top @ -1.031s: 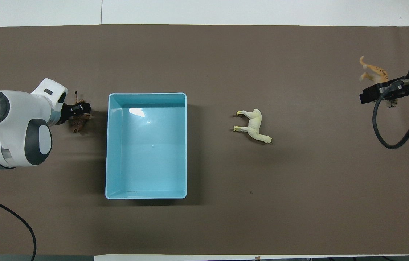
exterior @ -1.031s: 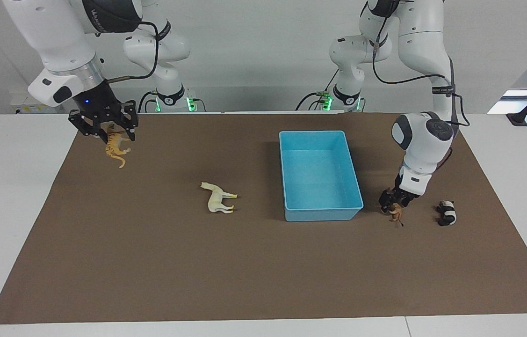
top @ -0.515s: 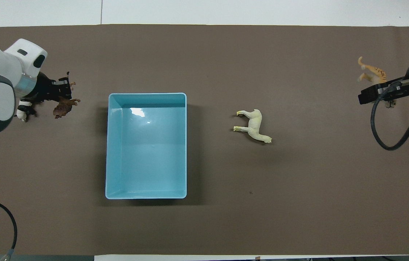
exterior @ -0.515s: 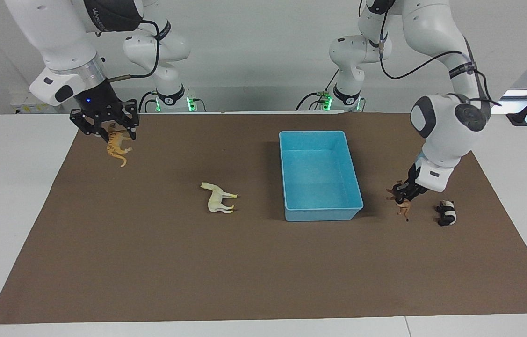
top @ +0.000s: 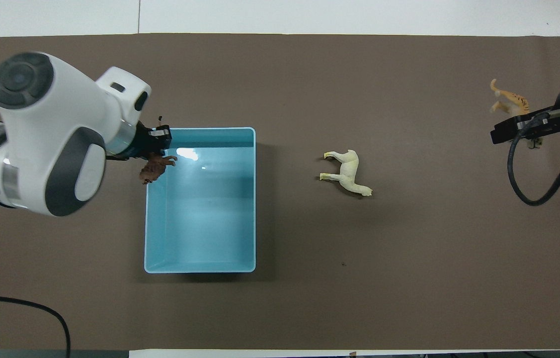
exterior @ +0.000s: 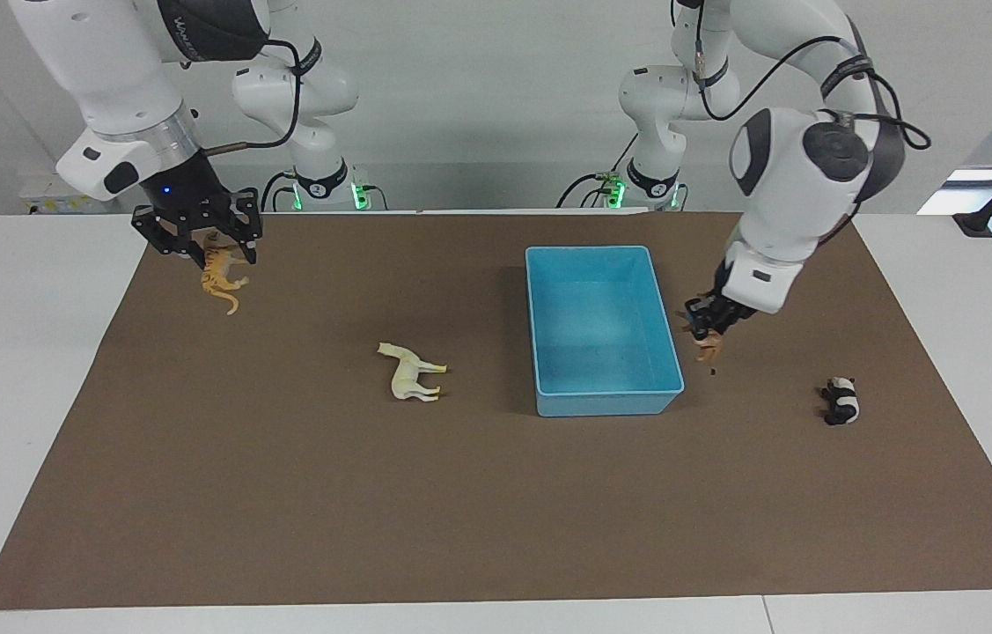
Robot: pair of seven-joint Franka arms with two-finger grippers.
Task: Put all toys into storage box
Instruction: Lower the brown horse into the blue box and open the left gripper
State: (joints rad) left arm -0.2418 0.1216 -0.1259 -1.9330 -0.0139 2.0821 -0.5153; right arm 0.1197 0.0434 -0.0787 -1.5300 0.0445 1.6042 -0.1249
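Observation:
My left gripper (exterior: 707, 326) is shut on the brown lion (exterior: 709, 350) and holds it in the air over the wall of the light blue storage box (exterior: 606, 403) at the left arm's end. In the overhead view the left gripper (top: 157, 148) and the lion (top: 154, 168) are over that box's (top: 200, 223) rim. My right gripper (exterior: 207, 251) is shut on the orange tiger (exterior: 218, 273), which hangs above the mat at the right arm's end. The cream-white horse (exterior: 410, 372) lies beside the box. The panda (exterior: 841, 401) lies at the left arm's end and is hidden in the overhead view.
A brown mat (exterior: 496, 511) covers the table, with white table showing around it. The box holds no toys. In the overhead view the horse (top: 347, 172) lies between the box and the tiger (top: 508, 98), which is by the right gripper (top: 511, 130).
My left gripper has lifted the lion off the mat beside the panda and carried it up to the box's wall. The right gripper with the tiger has barely moved.

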